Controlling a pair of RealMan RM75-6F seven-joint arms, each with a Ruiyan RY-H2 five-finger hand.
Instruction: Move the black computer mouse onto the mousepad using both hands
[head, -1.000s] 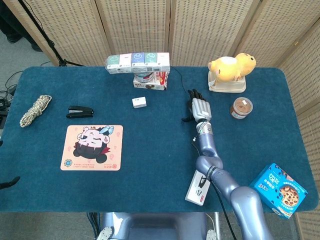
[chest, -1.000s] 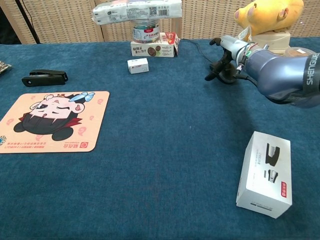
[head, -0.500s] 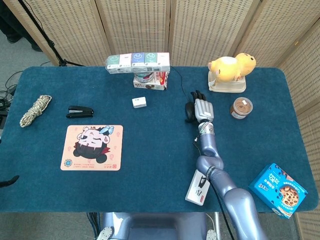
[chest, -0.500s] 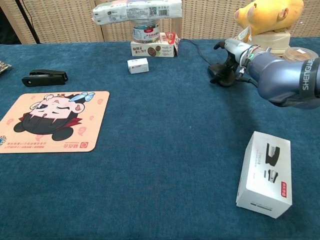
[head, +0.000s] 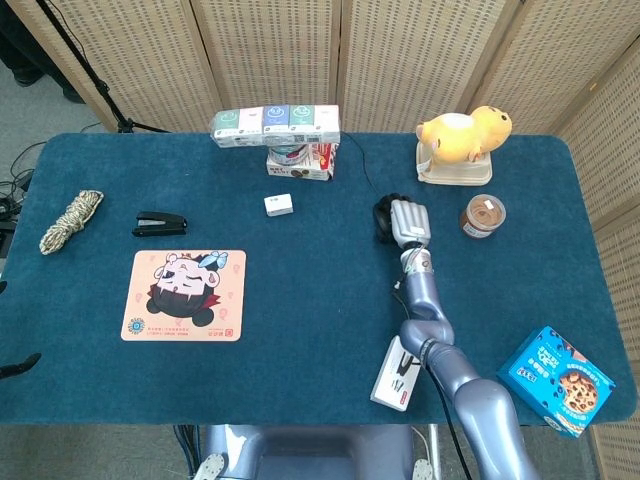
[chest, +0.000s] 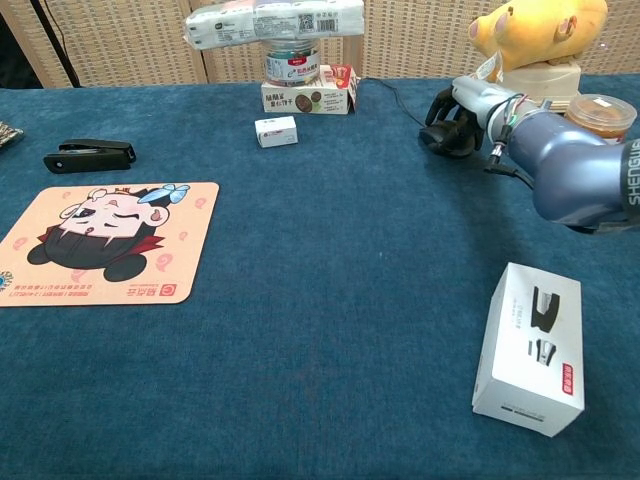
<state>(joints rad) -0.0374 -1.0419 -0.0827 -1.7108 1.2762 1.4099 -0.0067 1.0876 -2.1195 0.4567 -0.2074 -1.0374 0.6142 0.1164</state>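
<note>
1 robot hand (chest: 462, 112), the right, curls its fingers closed around the black computer mouse (chest: 446, 139).

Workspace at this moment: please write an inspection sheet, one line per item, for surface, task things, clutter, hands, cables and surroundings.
Surface: table with dark blue cloth.
Task things: mouse far right of centre, under the right hand; mousepad on the left, nothing on it.
Clutter: stapler, rope, small white box, stacked packs, plush toy, jar, cookie box, white carton.
Hands: right hand curled over the mouse; left hand nothing seen.
Cables: mouse cord runs towards the stacked packs.
Surroundings: wicker screens behind the table.
</note>
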